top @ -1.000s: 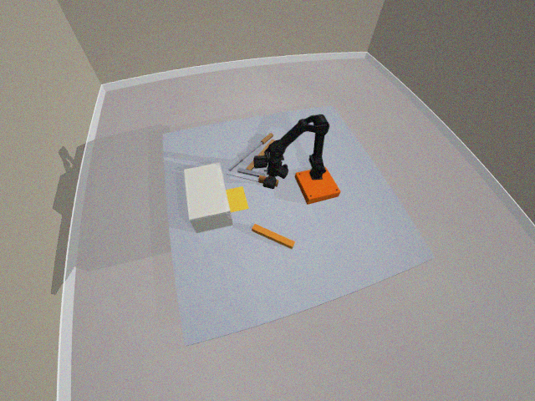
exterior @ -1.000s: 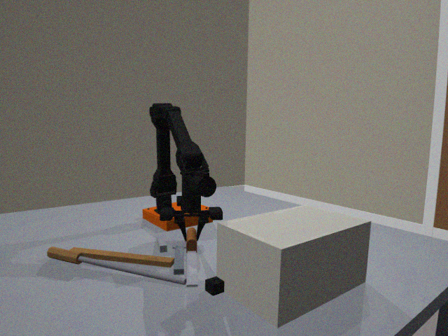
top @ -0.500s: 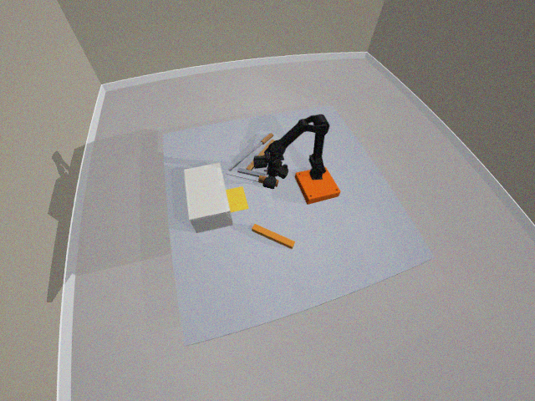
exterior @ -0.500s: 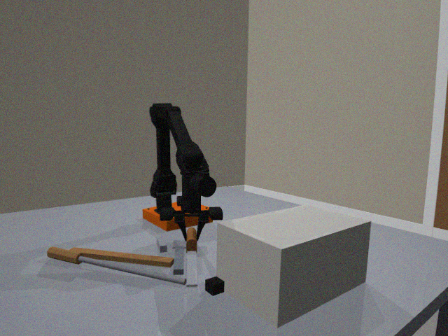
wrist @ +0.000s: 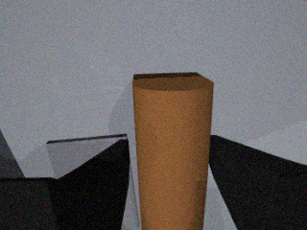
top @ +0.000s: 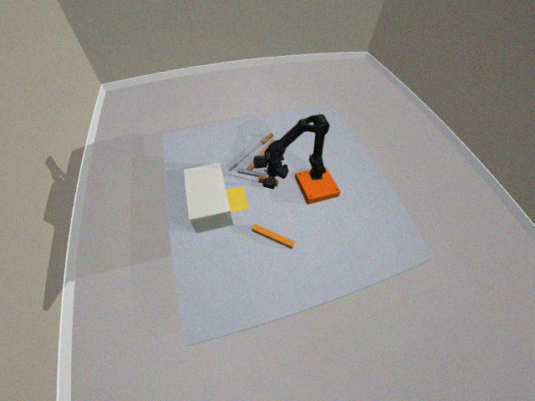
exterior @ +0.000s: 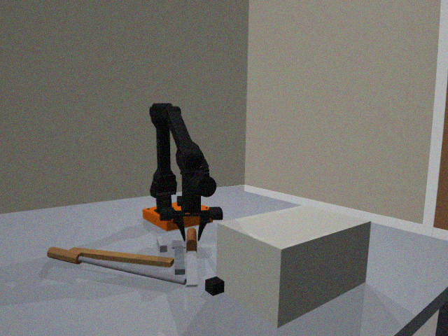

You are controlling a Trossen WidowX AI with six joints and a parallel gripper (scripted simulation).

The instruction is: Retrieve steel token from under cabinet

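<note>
My gripper [exterior: 192, 239] [wrist: 168, 146] is open and points down, its fingers on either side of the brown handle [wrist: 172, 158] [exterior: 191, 240] of a flat-bladed tool. In the wrist view a narrow gap shows at the left finger; the right finger is at or very near the handle. Its pale blade [exterior: 191, 269] lies on the table toward the cabinet. The white cabinet [top: 205, 190] [exterior: 249, 271] stands on the table. The yellow marked area [top: 238, 199] lies against its front. The steel token is not visible; the vent slots are hidden from these views.
Beside the gripped-at tool lie a grey bar [exterior: 179, 260], a rod with a brown handle [top: 267, 138] [exterior: 63, 254] and a wooden stick [exterior: 122, 256]. An orange bar [top: 272, 236] lies on the other side of the yellow area. A black cube [exterior: 214, 285] is near the cabinet.
</note>
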